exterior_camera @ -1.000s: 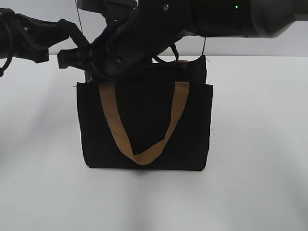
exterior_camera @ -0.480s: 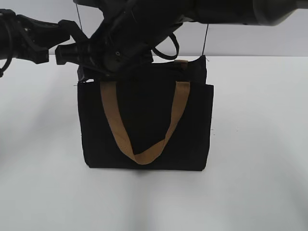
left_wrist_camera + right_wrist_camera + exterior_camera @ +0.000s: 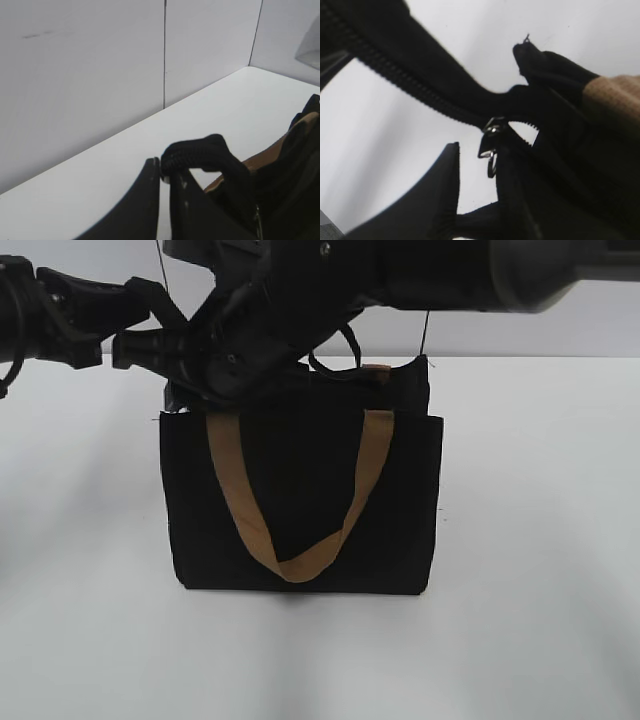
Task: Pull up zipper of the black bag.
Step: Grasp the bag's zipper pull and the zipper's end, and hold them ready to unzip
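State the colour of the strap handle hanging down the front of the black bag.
Tan-brown; the strap handle shows best in the exterior view, against the black bag.

The black bag [image 3: 300, 500] is seen upright, a tan strap drooping across its front. The zipper [image 3: 420, 90] is stretched along its top edge, and its small metal pull [image 3: 490, 145] hangs between the right pincer's [image 3: 477, 200] parted fingers.

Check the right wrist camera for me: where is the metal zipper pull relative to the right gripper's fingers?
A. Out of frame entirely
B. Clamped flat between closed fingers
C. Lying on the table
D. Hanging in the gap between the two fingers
D: the metal zipper pull dangles from the zipper in the gap between the right gripper fingers, which stand apart.
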